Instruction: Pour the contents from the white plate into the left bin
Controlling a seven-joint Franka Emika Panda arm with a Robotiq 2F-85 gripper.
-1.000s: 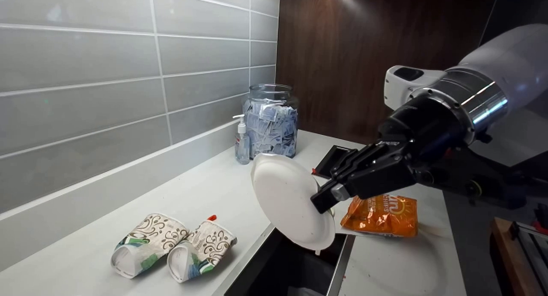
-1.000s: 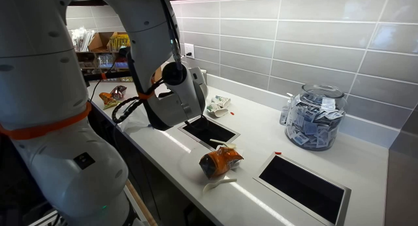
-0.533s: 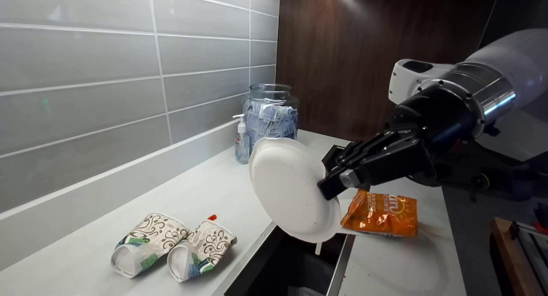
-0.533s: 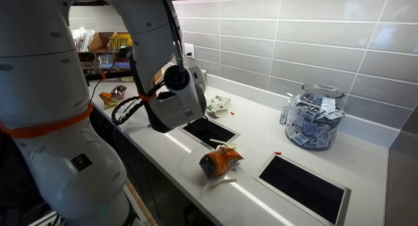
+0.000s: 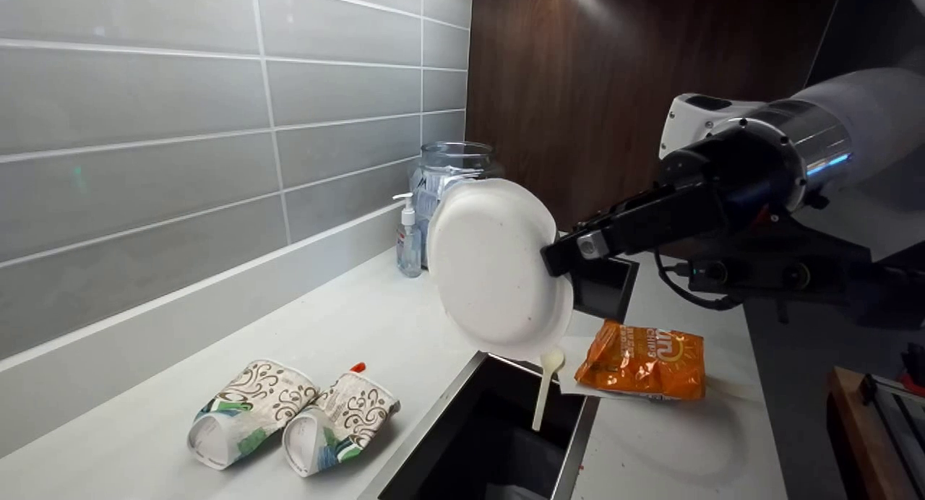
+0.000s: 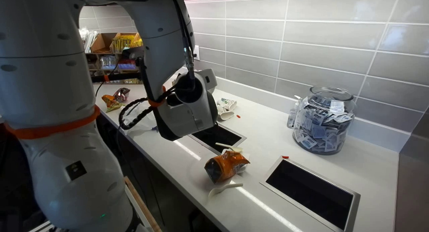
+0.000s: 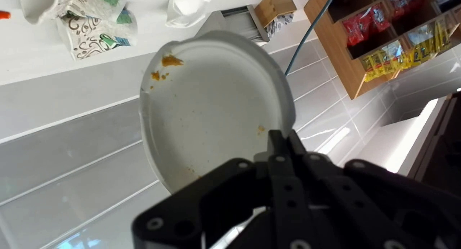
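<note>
The white plate [image 5: 498,269] stands steeply tilted, its underside toward the camera in an exterior view. My gripper [image 5: 558,256] is shut on its rim. In the wrist view the plate [image 7: 216,108] shows its inner face with a few orange crumbs [image 7: 171,60] and small specks. The gripper [image 7: 286,135] pinches the rim there. The plate is above the dark left bin with the metal rim [image 5: 577,446]. In an exterior view the arm partly hides this bin [image 6: 242,138] and hides the plate and gripper fully.
An orange chip bag [image 5: 643,363] lies beside the bin. A spoon [image 5: 543,399] overhangs the bin's edge. Two crumpled paper cups [image 5: 253,413] lie across from it. A second bin [image 6: 353,208], a glass jar [image 6: 323,124] and a sanitizer bottle [image 5: 409,243] are farther along the counter.
My gripper has risen and turned, lifting the plate and tilting it more upright. The overhanging spoon now shows more fully below the plate. The other things lie as before.
</note>
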